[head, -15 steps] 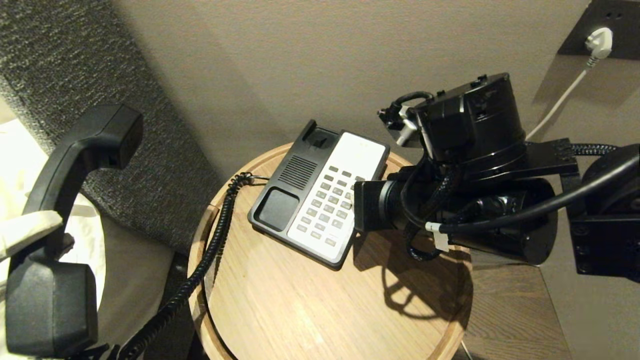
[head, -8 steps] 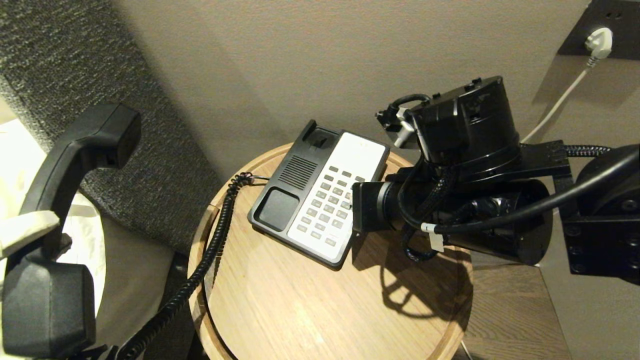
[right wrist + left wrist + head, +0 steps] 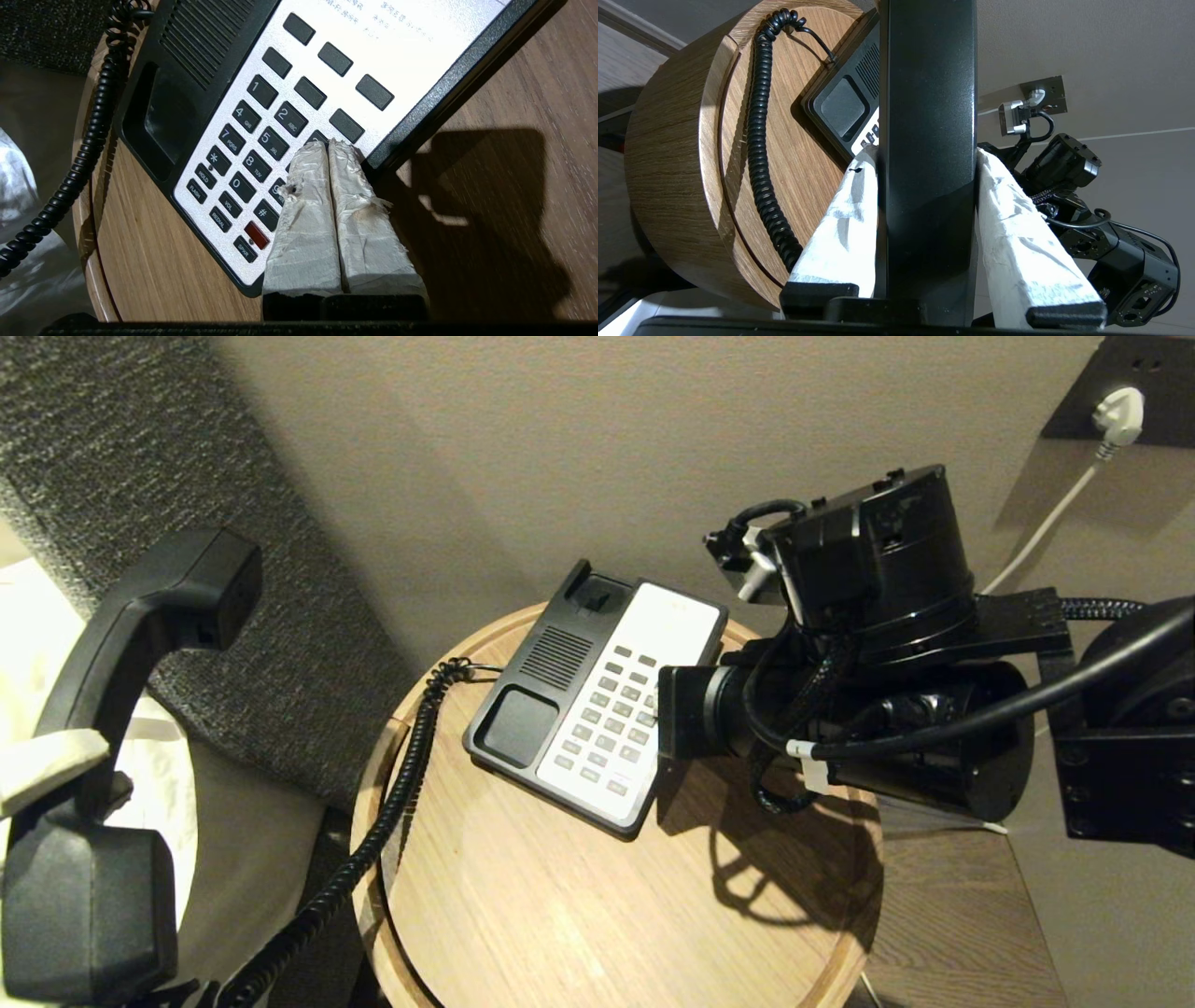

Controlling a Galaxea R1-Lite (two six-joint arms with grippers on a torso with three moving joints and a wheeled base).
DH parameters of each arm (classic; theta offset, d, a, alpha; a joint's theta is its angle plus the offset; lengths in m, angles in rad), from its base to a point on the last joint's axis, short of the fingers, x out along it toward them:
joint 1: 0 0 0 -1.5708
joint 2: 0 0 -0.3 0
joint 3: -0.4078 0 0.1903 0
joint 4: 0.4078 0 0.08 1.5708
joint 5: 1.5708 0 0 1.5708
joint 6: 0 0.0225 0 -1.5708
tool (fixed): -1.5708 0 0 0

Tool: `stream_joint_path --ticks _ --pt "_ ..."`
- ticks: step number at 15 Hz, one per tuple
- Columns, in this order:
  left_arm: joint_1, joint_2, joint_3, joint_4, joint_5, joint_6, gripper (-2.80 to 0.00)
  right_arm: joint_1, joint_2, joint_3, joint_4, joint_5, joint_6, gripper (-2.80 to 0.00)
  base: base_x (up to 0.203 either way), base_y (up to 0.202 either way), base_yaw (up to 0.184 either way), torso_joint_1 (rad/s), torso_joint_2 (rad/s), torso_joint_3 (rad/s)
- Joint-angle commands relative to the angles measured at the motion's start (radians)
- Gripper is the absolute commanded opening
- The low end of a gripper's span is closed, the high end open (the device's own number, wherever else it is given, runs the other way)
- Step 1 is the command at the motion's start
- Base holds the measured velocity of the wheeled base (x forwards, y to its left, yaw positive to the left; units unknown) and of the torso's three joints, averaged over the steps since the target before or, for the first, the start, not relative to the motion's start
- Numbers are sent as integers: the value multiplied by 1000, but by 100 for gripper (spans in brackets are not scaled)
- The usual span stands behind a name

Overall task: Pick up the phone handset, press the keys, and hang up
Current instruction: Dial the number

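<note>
Round wooden bench (image 3: 523, 905) against a beige wall. Far left, left claw (image 3: 927, 154) clamped on the phone handset (image 3: 103, 709), held up off the bench (coiled cord (image 3: 392, 803) trails to it). Phone base (image 3: 597, 700) mid-bench. Right claw (image 3: 327, 149) fully closed, empty, tips on the keypad's right column.
</note>
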Motion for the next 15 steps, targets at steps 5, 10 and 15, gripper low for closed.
stream_joint_path --ticks 5,10,15 --pt "0 -1 0 -1 0 -5 -280 -4 8 -1 -3 -22 3 -280 0 0 0 0 0 0" --pt "0 -3 0 -1 0 -5 -280 -4 18 -14 -3 -21 3 -280 0 0 0 0 0 0" --pt "0 -6 0 -1 0 -5 -280 -5 41 -8 -3 -24 3 -280 0 0 0 0 0 0"
